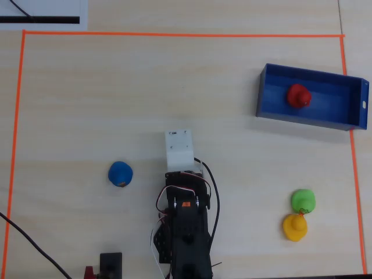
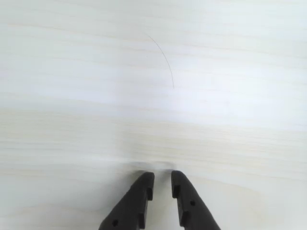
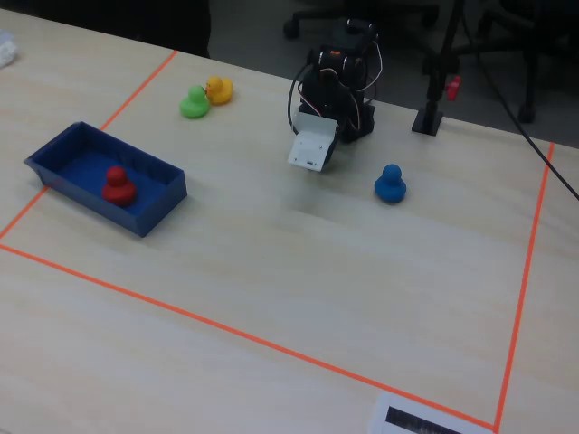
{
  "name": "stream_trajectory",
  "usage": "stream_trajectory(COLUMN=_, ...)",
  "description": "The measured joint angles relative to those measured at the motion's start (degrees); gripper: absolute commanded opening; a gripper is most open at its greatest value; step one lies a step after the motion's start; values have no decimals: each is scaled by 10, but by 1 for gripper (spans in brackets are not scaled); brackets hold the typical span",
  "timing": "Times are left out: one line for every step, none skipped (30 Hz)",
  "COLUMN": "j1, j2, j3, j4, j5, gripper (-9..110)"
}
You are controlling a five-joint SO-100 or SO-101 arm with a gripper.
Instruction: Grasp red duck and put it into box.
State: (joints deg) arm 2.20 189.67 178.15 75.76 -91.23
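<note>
The red duck (image 1: pixel 299 95) sits upright inside the blue box (image 1: pixel 308 120) at the right of the overhead view, near the box's middle. In the fixed view the red duck (image 3: pixel 117 184) and the box (image 3: pixel 165 202) are at the left. My arm (image 1: pixel 185 221) is folded back at the table's near edge, far from the box. My gripper (image 2: pixel 162 175) points at bare table in the wrist view. Its jaws stand almost together with a thin gap and hold nothing. In the overhead view the white wrist block (image 1: pixel 178 149) hides the gripper.
A blue duck (image 1: pixel 120 174) sits left of the arm. A green duck (image 1: pixel 303 200) and a yellow duck (image 1: pixel 294 226) touch each other at the lower right. Orange tape (image 1: pixel 174 34) frames the work area. A small black stand (image 1: pixel 110 264) is beside the arm's base.
</note>
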Motion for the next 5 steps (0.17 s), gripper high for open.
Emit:
stream_trajectory(j1=0, j2=0, j3=0, j4=0, j5=0, gripper=2)
stream_trajectory(j1=0, j2=0, j3=0, j4=0, j5=0, gripper=2)
stream_trajectory(j1=0, j2=0, j3=0, j4=0, j5=0, gripper=2)
stream_trajectory(j1=0, j2=0, j3=0, j4=0, j5=0, gripper=2)
stream_trajectory(j1=0, j2=0, j3=0, j4=0, j5=0, gripper=2)
